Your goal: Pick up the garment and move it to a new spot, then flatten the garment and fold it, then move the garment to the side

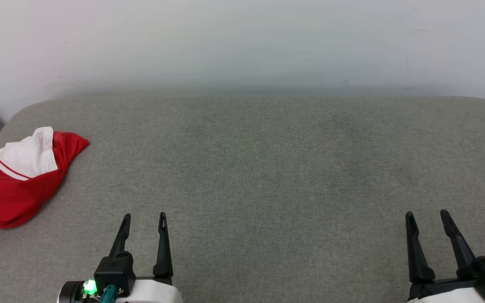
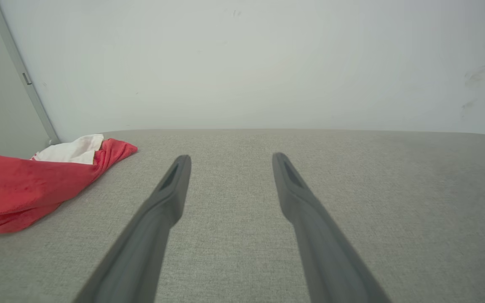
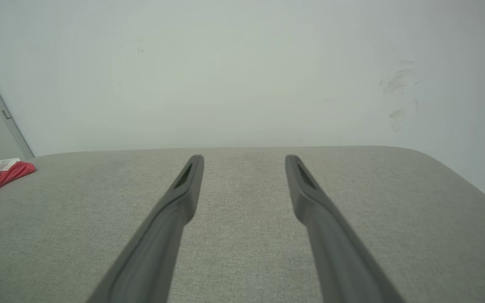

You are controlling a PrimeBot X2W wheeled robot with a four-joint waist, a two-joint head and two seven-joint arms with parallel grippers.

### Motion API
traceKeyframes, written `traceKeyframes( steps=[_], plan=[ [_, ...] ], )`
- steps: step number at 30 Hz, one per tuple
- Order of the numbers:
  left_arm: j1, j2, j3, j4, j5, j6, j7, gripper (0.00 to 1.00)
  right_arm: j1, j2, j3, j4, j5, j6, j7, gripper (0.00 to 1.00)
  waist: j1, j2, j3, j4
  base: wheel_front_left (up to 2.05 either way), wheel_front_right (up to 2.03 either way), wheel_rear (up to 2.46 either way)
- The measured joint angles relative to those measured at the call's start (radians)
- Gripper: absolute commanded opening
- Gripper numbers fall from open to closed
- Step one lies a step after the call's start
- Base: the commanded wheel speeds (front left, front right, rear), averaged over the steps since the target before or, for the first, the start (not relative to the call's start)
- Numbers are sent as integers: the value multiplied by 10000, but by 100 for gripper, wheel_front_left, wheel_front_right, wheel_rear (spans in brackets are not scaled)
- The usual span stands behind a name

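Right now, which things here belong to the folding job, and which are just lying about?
Belongs to the job:
- the garment, crumpled at the far left
- left end effector, open and empty
- right end effector, open and empty

Just there:
- the grey padded surface under it all
- the white wall behind

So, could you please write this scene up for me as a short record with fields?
surface: grey fabric top, set against a pale wall
shirt: red, white sleeve on top, bunched at the far left edge, not laid flat
left hand: open, holding nothing, near left, apart from the shirt
right hand: open, holding nothing, near right
contact: neither hand touches the shirt
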Motion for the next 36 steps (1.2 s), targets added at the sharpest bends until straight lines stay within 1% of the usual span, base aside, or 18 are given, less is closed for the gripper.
traceKeyframes(
  steps=[6,12,24,30,36],
  plan=[
    [81,-2,-73,-17,176,92,-105,100,48,0,-29,-17,-96,0,-104,100,1,0,16,-8,0,0,0],
    [81,-4,-50,10,-4,123,-117,100,83,-2,-121,148,163,-2,-107,100,1,0,19,-10,0,0,0],
    [95,-4,-48,56,-88,138,-117,100,137,-2,-100,113,109,0,-107,100,0,0,27,46,0,0,0],
    [30,-2,-36,56,-75,153,-117,100,130,0,-2,-100,-27,0,-109,100,0,0,86,374,0,0,0],
    [-125,-2,44,-15,-84,209,-117,100,131,-2,117,-194,-69,0,-109,100,0,0,173,1062,0,0,0]
  ],
)
